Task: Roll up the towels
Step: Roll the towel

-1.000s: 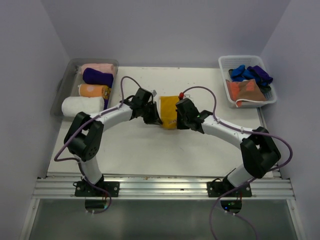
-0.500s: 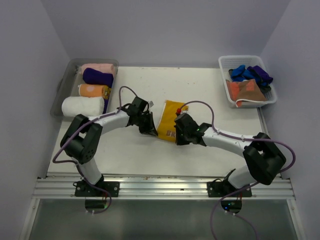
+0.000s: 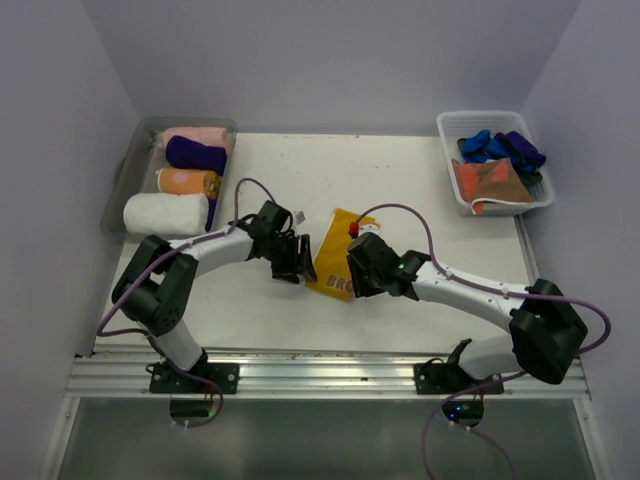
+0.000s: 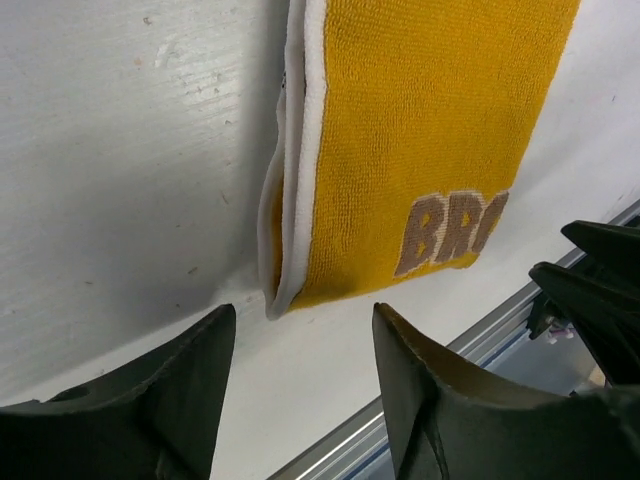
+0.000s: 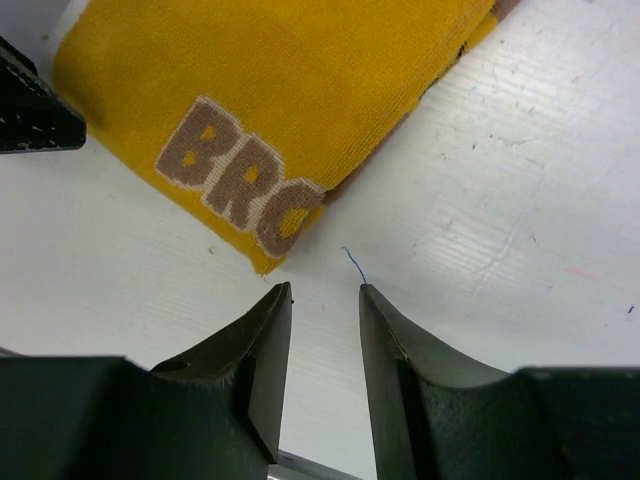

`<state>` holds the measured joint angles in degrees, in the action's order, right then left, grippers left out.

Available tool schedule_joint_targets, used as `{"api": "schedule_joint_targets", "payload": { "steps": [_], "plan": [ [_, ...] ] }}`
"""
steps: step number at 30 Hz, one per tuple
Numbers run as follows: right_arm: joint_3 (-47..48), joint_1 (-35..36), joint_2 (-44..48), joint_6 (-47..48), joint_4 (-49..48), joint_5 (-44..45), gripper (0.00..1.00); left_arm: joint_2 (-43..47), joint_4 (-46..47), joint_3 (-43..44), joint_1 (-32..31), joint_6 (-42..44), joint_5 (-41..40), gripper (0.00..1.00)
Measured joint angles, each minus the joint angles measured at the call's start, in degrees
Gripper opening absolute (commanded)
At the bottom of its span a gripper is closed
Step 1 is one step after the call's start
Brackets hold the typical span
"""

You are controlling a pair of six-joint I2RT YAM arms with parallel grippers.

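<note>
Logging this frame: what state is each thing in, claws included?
Mustard yellow towel: folded flat on the table, unrolled, not gripped.
Left claw: open, empty.
Right claw: open, empty.
Pink towel: rolled, in grey tray.
Purple towel: rolled, same tray.
Orange towel: rolled, same tray.
White towel: rolled, same tray.
Blue towels: unrolled, heaped in white basket.
Rust-brown towel: unrolled, same basket.

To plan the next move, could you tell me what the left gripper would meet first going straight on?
The left gripper would probably meet the folded corner of the yellow towel, just beyond its open jaws; depth is unclear, so it might touch the table first.
</note>
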<state>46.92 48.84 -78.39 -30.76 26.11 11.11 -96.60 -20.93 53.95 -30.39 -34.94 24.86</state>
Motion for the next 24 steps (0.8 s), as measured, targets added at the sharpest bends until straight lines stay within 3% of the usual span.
{"api": "schedule_joint_targets", "payload": {
  "steps": [3,4,7,14,24],
  "plan": [
    [1.20,1.68,-0.11,3.39,0.13,2.29,0.37,1.20,-1.36,0.00,0.00,0.11,-0.98,0.49],
    [1.68,2.54,-0.26,4.81,0.02,3.23,0.37,1.95,-1.66,0.00,0.02,0.00,-1.36,0.32],
    [2.97,4.87,-1.60,9.03,-1.01,4.76,0.39,4.50,-1.38,0.00,0.11,-0.76,-1.40,0.02],
    [3.08,8.74,-5.01,16.59,-5.99,4.90,0.52,2.69,4.39,0.07,0.13,-2.10,1.33,0.00],
    [1.99,11.54,-10.27,21.64,-13.49,6.45,0.53,-6.84,9.44,0.59,0.28,-3.43,4.33,0.00]
  ]
}}
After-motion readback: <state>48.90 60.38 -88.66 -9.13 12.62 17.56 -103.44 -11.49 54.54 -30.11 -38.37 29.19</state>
